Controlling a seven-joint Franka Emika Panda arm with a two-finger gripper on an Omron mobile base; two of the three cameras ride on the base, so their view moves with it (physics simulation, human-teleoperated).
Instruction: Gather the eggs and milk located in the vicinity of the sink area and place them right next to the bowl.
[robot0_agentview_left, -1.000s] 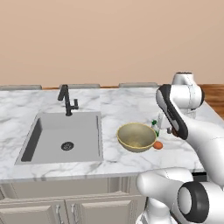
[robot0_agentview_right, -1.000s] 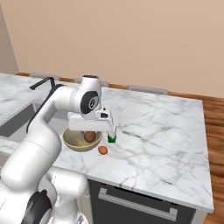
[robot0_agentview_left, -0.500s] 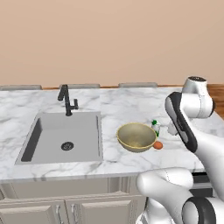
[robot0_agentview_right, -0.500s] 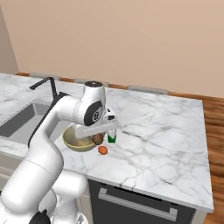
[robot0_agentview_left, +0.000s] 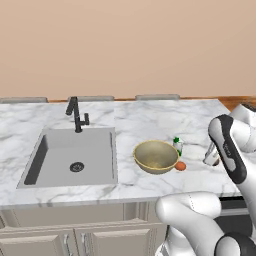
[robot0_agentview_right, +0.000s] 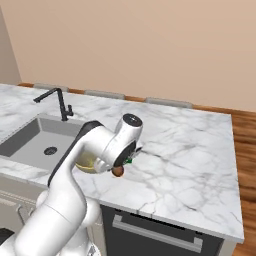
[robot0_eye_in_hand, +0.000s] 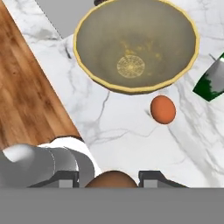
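In the hand view my gripper (robot0_eye_in_hand: 111, 178) is shut on the brown egg (robot0_eye_in_hand: 111, 180), whose rounded top shows between the two finger tips. Beyond it the orange-red egg (robot0_eye_in_hand: 162, 109) lies on the marble, just in front of the tan-yellow bowl (robot0_eye_in_hand: 135, 83), which is empty. The milk bottle (robot0_eye_in_hand: 212, 81) stands at the right edge, beside the bowl. From the left base view the bowl (robot0_agentview_left: 156, 156), milk (robot0_agentview_left: 177, 145) and orange-red egg (robot0_agentview_left: 180, 166) sit close together, with my gripper (robot0_agentview_left: 210, 159) to their right, low over the counter.
The grey sink (robot0_agentview_left: 75, 155) with its black faucet (robot0_agentview_left: 76, 114) lies left of the bowl. Marble counter (robot0_agentview_right: 190, 150) stretches to the right. The counter's front edge and the wooden floor (robot0_eye_in_hand: 26, 87) are close to the bowl.
The arm has swung away from above the bowl and milk to the right side of the orange-red egg, with the hand lower. The grip on the brown egg has held.
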